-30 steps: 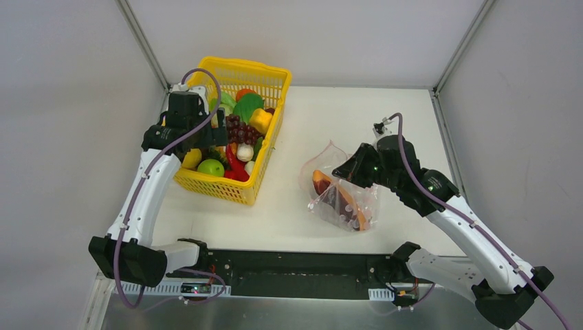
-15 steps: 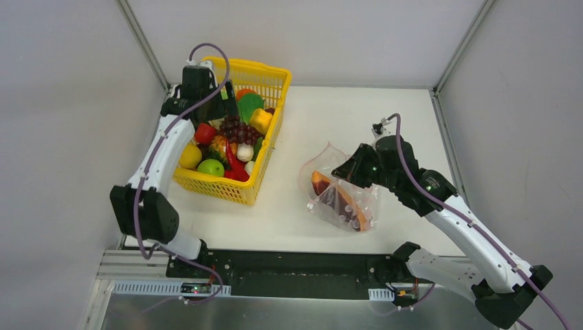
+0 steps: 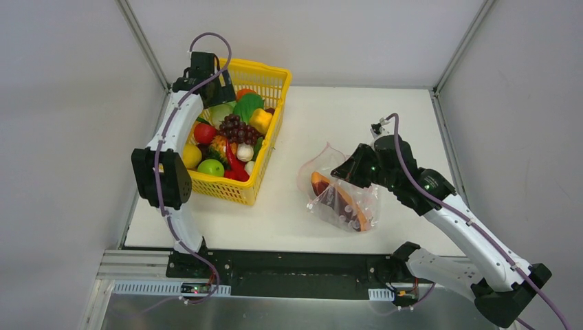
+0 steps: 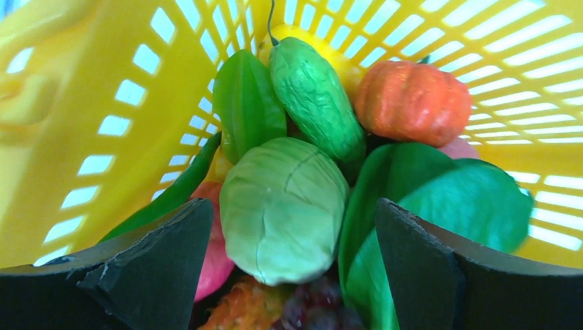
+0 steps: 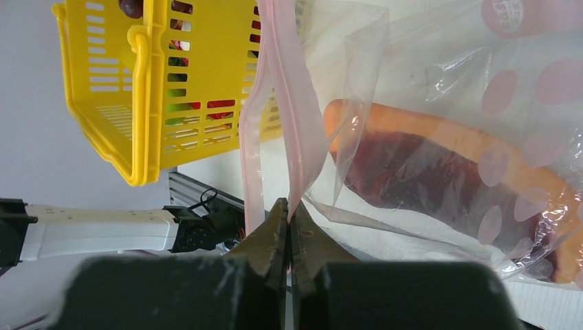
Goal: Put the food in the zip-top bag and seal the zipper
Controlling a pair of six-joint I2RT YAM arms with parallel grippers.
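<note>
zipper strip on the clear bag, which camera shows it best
Right wrist: the zipper runs down mid-frame, pinched in the shut right gripper. Top external shows it only as a thin pink line at the mouth of the bag. Left wrist shows none of it, just food in the yellow basket.

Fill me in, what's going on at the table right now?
The right gripper is shut on the zipper of the zip-top bag, holding its mouth open; one orange-rimmed dark food piece lies inside. The left gripper hangs open over the yellow basket, fingers either side of a pale green cabbage. Nothing is gripped there yet.
</note>
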